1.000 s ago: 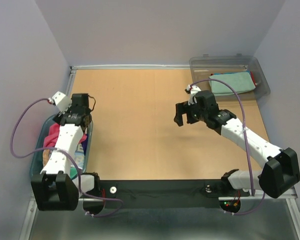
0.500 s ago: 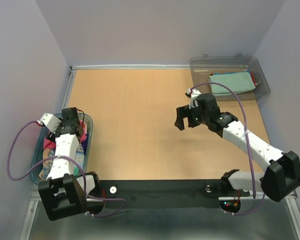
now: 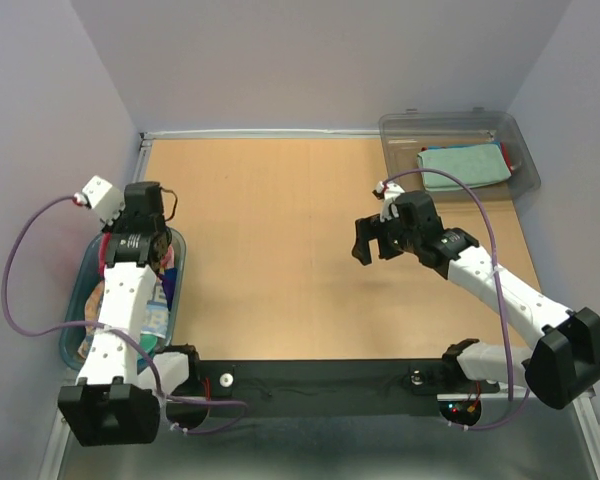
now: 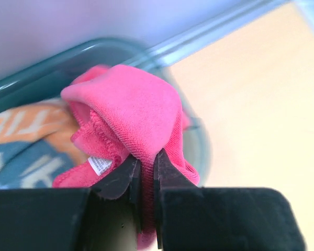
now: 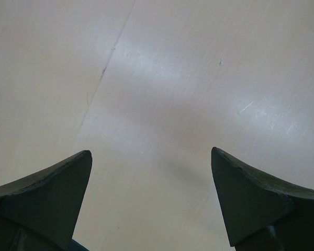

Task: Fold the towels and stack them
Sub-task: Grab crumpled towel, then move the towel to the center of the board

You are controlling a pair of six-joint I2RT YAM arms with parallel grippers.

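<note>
1. Near left: the left gripper [image 4: 145, 159] was wide apart above the blue-rimmed tub [image 3: 177, 290] a second ago. Its jaws are now pinched almost together on a fold of the pink towel [image 4: 131, 104].
2. My reading is that the next towel has been picked and is ready to lift out to the table [image 5: 199, 63] for folding.
3. The pink towel is at the tub's far end, partly over the striped towel [image 4: 21, 136].
4. It is a crumpled hump, so no long axis can be told. Its rounded peak points away from the fingers, and its stitched hem and white label sit just left of the jaws.
5. Middle: the right gripper [image 5: 151, 151] hangs over bare table, jaws wide and holding nothing, as before.
6. Far right: a folded teal towel [image 3: 463, 165] lies in the clear bin [image 3: 525, 170].
</note>
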